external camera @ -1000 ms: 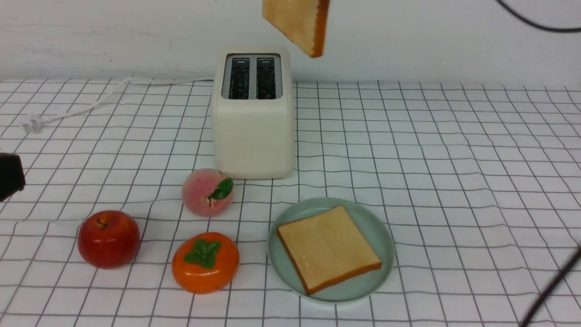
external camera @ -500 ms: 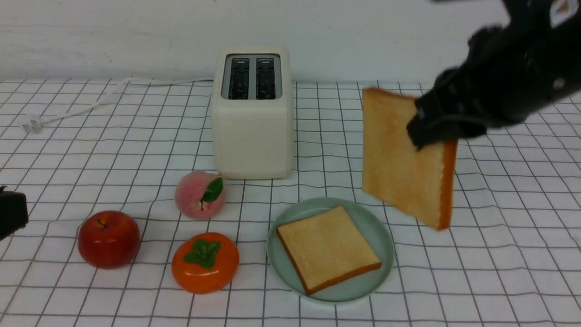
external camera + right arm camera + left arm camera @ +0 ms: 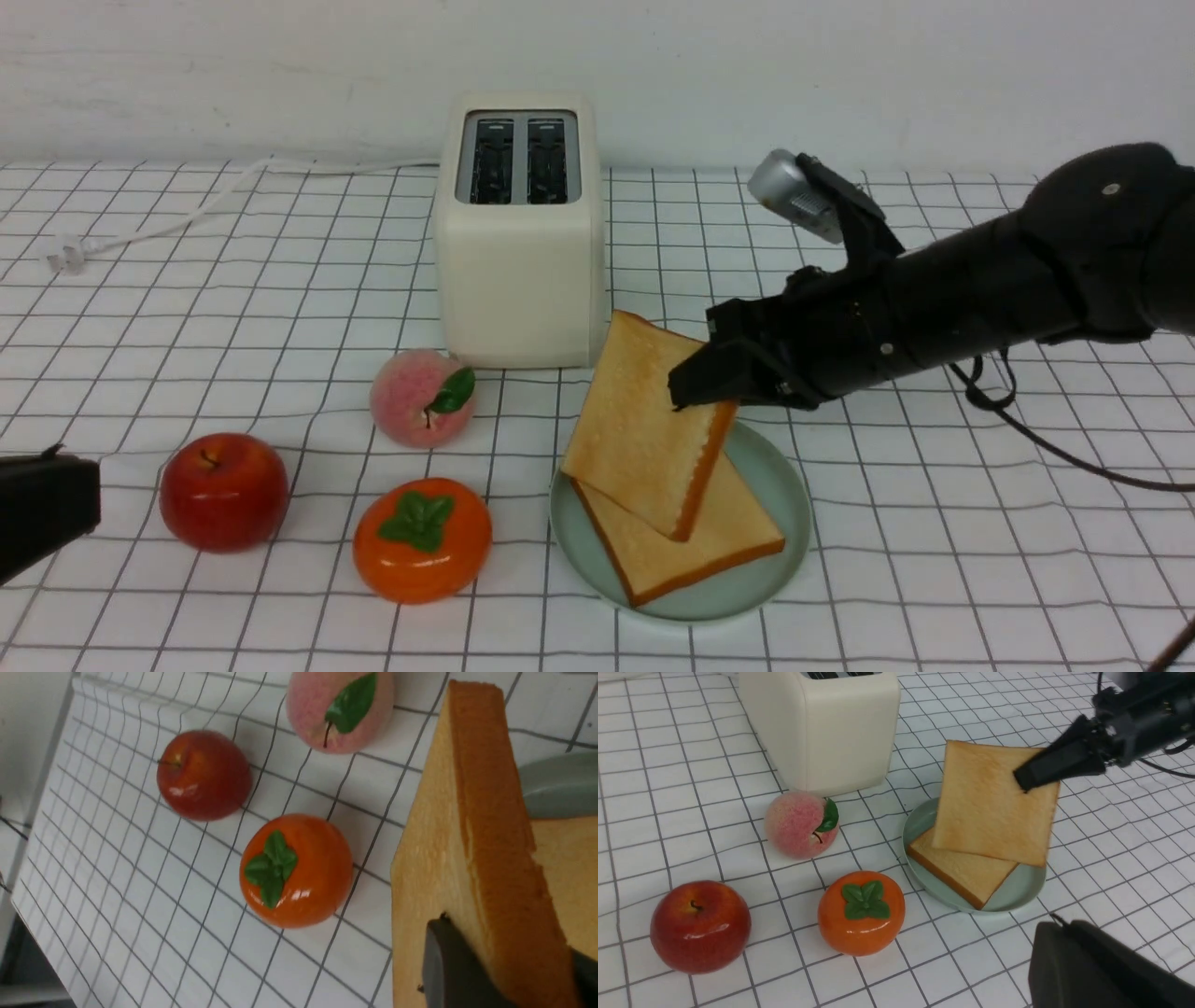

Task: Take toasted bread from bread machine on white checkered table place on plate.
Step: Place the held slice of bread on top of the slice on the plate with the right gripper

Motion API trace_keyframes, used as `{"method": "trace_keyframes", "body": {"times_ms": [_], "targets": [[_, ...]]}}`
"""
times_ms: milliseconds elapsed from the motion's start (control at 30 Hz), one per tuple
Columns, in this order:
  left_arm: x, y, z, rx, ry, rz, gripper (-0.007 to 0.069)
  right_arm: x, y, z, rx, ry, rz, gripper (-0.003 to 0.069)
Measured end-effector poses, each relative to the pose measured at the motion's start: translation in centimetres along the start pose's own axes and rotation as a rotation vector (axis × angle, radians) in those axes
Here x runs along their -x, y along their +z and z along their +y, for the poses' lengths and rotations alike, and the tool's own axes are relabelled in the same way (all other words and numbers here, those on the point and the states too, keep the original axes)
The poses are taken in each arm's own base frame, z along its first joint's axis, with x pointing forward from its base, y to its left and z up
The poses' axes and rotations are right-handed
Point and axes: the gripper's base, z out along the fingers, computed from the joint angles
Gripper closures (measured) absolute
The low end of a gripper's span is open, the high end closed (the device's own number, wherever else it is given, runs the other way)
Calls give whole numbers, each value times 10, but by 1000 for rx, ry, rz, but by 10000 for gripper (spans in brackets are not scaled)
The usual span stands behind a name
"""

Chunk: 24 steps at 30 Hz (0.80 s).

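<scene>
Here, above the wrinkled white checkered table (image 3: 934, 523), right end effector (image 3: 702, 392) clamps toasted bread (image 3: 635, 439).

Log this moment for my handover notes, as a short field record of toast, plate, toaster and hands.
held toast: tilted, pinched in right hand, over the plate
flat toast: lying on plate
toaster: behind plate, slots empty
left hand: shut, empty, raised at left
left of plate: apple, peach, persimmon

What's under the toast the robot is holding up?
Another slice lies flat on the green plate. The held toast covers its far part and some plate.
</scene>
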Motion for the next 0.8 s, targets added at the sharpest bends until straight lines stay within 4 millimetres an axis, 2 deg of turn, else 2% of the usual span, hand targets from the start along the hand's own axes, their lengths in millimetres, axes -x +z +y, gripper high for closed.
{"method": "trace_keyframes", "body": {"times_ms": [233, 433, 500, 533, 567, 667, 700, 767, 800], "targets": [[0, 0, 0, 1, 0, 4, 638, -4, 27, -25, 17, 89, 40, 537], [0, 0, 0, 1, 0, 5, 638, -5, 27, -33, -19, 61, 61, 522], [0, 0, 0, 1, 1, 5, 638, -6, 25, -37, -41, 37, 74, 477], [0, 0, 0, 1, 1, 5, 638, -6, 25, -38, -44, 35, 75, 477], [0, 0, 0, 1, 1, 5, 638, -6, 23, -42, -59, 19, 88, 419], [0, 0, 0, 1, 1, 5, 638, -4, 18, -48, -74, 28, 101, 333], [0, 0, 0, 1, 1, 5, 638, -1, 11, -53, -82, 42, 115, 269], [0, 0, 0, 1, 1, 5, 638, 3, 5, -54, -89, 48, 120, 228], [0, 0, 0, 1, 1, 5, 638, 7, -5, -55, -96, 53, 129, 197]]}}
